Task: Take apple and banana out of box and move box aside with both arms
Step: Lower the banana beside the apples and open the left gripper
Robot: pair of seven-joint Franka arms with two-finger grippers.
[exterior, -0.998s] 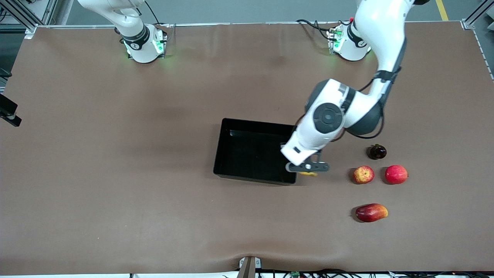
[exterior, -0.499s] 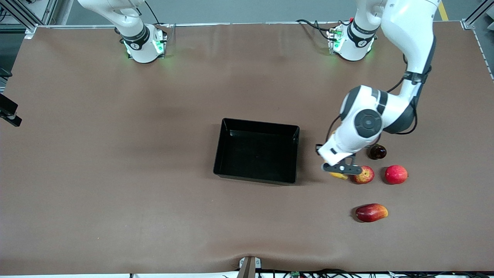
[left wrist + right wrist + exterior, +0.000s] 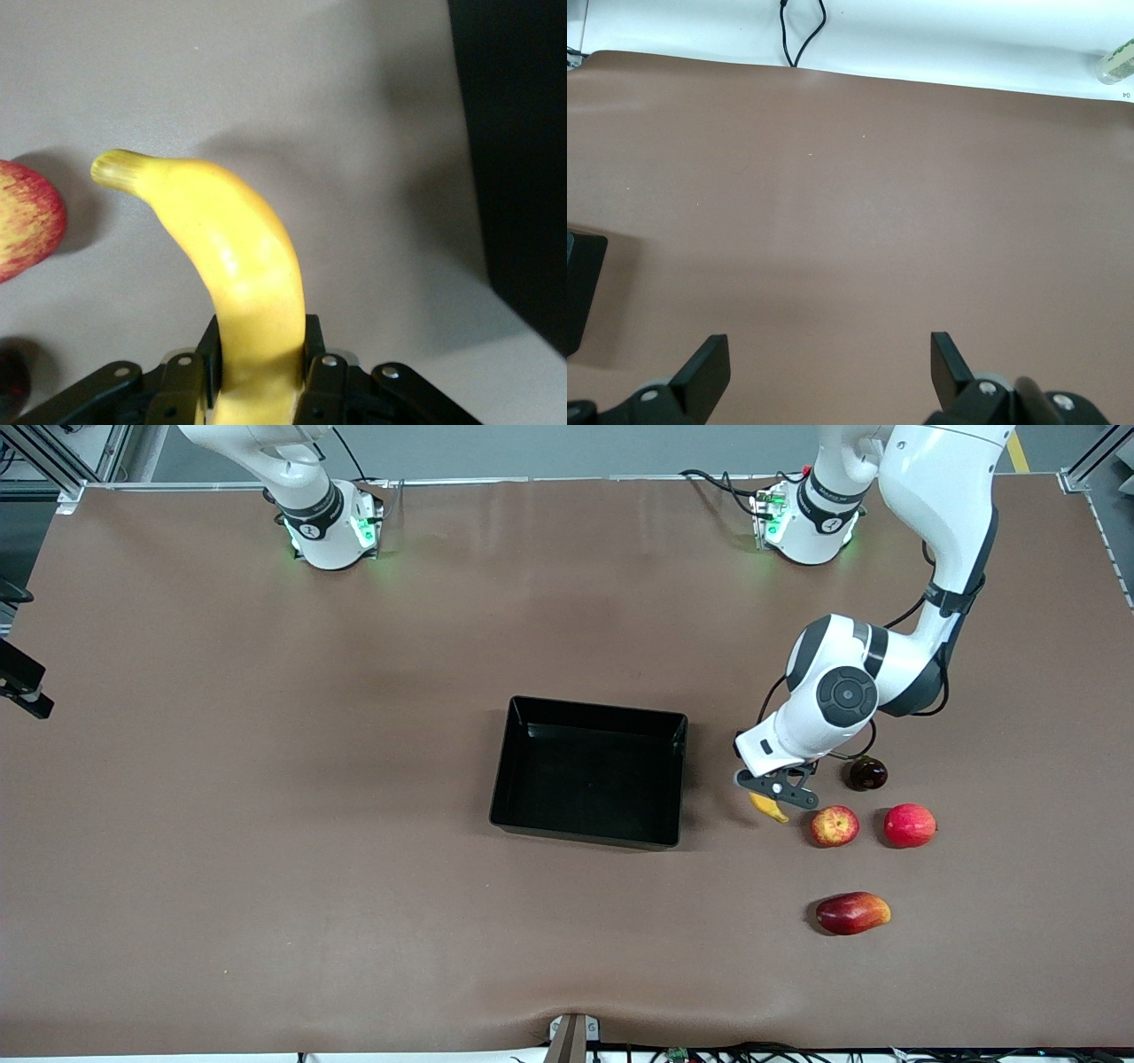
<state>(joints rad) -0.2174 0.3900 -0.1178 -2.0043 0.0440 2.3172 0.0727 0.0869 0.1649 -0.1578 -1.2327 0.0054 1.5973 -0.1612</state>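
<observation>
Only left pincer [image 3: 257, 390] shows banana [image 3: 239, 266] clamped (front hides it).

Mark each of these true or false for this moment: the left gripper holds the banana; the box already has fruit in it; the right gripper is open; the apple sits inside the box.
1. The left gripper holds the banana. True.
2. The box already has fruit in it. False: nothing lies in it.
3. The right gripper is open. True; that arm waits.
4. The apple sits inside the box. False: it rests on the table, toward the left arm's end.
</observation>
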